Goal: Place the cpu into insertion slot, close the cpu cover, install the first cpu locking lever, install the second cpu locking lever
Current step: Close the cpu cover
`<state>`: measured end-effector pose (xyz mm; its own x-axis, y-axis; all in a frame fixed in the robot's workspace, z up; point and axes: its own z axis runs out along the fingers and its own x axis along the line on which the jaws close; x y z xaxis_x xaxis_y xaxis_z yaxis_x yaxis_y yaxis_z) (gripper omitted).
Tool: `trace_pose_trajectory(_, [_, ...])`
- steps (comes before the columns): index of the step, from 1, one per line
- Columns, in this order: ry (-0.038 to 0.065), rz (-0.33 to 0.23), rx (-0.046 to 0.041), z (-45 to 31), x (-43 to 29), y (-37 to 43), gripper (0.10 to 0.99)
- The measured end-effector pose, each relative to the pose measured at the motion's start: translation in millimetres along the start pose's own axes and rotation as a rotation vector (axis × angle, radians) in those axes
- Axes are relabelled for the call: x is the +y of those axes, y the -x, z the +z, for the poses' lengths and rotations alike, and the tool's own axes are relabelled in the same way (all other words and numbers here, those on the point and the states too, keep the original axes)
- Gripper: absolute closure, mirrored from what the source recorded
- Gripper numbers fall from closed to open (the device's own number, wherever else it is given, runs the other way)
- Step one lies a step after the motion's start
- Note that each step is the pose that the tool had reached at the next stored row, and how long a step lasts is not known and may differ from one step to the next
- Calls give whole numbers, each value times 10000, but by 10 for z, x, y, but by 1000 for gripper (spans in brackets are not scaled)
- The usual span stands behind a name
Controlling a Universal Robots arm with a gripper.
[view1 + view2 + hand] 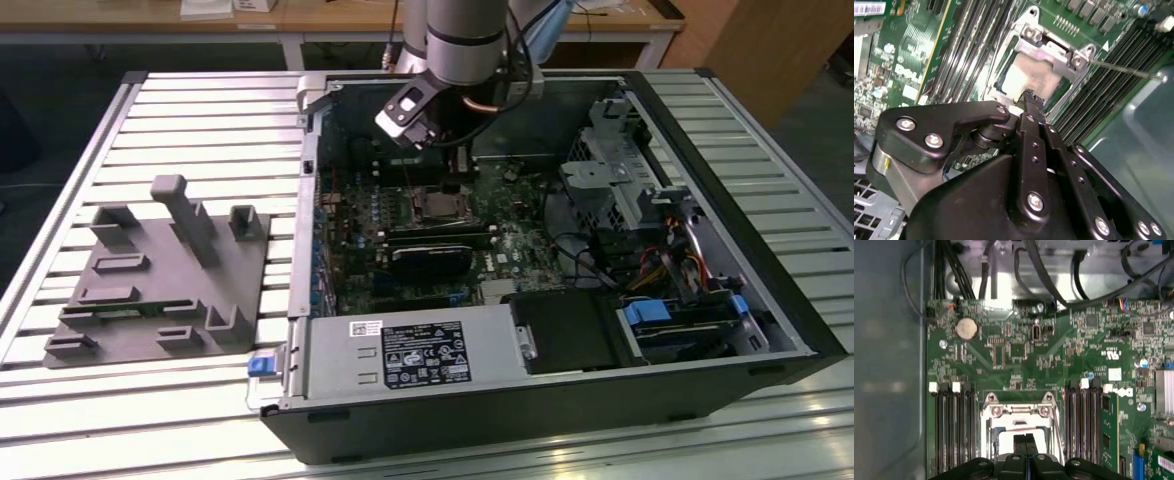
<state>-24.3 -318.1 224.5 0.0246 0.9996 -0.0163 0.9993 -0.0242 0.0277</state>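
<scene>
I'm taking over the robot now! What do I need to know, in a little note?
Tool: shut, holding nothing, tip just above the cpu.
Cpu: sitting in the insertion slot on the green board.
Cpu cover: lies over the chip, looks down.
Done: cpu placed, cover seemingly closed.
Left: one thin locking lever sticks out sideways, apparently unlatched; the other lever's state is unclear.

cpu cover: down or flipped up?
Down, it seems: in the second wrist view the cpu cover lies flat, framing the silver cpu. Whether it is latched: cannot tell.
</scene>
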Motion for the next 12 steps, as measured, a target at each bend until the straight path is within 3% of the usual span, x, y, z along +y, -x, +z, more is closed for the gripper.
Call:
trace_pose_trajectory(5, [14,0,13,39,-55,9,980])
trace_pose_trajectory(12, [17,-153,15,40,-56,9,980])
